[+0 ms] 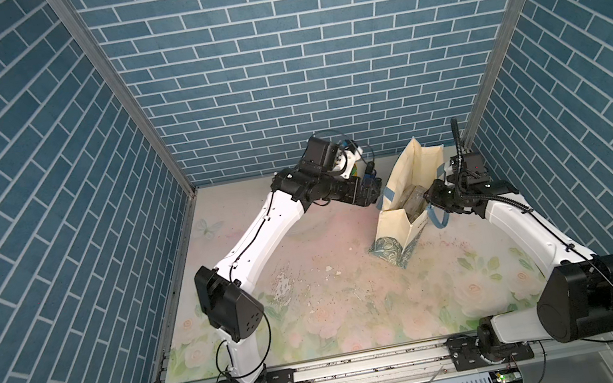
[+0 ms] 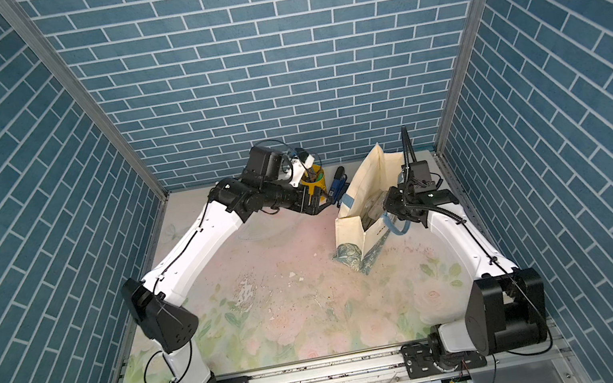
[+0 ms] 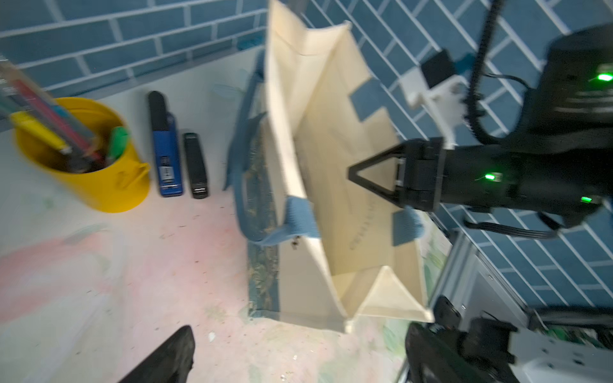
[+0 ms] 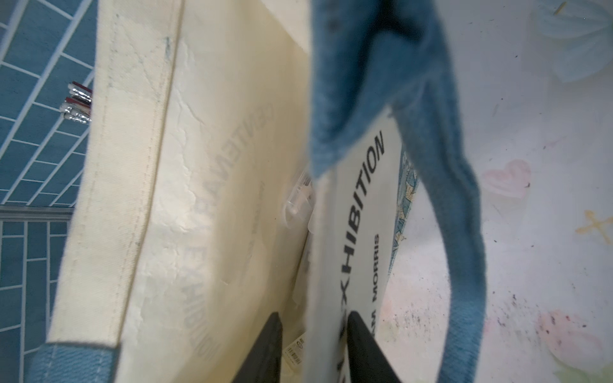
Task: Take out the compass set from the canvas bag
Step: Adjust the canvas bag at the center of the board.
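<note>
At the table's [image 1: 312, 284] far right corner, the right gripper [image 4: 314, 315] straddles the canvas bag's [image 4: 199, 165] wall, whether clamped is unclear; the left gripper [image 2: 326, 199] gapes empty.

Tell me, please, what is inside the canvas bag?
Inside the canvas bag a clear plastic package and a barcode label show; the package's contents and the bag's bottom are hidden by the walls.

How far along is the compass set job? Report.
Done: nothing is out yet. In hand: right gripper straddles a side wall of the canvas bag at its rim; left gripper hangs open beside it. Left: lift out the clear pack inside, probably the compass set.
</note>
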`<state>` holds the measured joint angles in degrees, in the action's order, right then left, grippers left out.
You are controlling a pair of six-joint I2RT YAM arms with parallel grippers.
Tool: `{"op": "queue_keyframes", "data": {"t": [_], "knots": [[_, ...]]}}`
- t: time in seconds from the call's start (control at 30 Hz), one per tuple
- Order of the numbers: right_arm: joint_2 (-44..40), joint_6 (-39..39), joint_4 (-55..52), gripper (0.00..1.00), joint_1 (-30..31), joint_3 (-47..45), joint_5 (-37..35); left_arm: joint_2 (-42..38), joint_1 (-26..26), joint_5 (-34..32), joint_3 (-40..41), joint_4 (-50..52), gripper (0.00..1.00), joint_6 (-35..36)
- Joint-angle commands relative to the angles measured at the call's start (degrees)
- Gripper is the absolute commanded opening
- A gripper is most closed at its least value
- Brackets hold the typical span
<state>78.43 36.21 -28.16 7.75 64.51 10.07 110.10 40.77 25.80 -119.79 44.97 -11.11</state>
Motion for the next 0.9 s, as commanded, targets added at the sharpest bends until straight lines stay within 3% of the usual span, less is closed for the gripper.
{"op": "queue_keyframes", "data": {"t": [0.0,0.13,0.23,0.6,0.7,0.77,0.87], "knots": [[-2.4,0.5,-0.9,0.31,0.9,1.8,1.6,9.4,2.1,2.7,-11.2,6.2,1.00,0.5],[-4.4,-1.2,-2.3,0.30,1.0,1.8,1.3,22.4,2.2,-1.3,-31.1,13.4,0.99,-2.4],[-5.6,-1.8,-2.9,0.30,1.0,1.4,1.1,28.4,2.4,-0.2,-38.0,12.7,0.98,-5.0],[-6.6,-3.3,-2.4,0.28,1.1,-0.9,3.2,26.8,1.3,-7.0,-32.6,11.9,0.98,-4.2],[-7.0,-3.5,-1.5,0.27,1.0,-2.0,3.5,25.8,0.8,-3.9,-27.8,6.1,0.88,-7.6],[-6.7,-3.6,-1.1,0.26,1.1,-2.4,3.2,26.6,0.9,1.6,-25.8,0.1,0.80,-10.8],[-6.3,-3.8,-1.3,0.26,1.0,-2.0,3.8,30.2,1.1,3.9,-30.2,1.6,0.69,-11.9]]}}
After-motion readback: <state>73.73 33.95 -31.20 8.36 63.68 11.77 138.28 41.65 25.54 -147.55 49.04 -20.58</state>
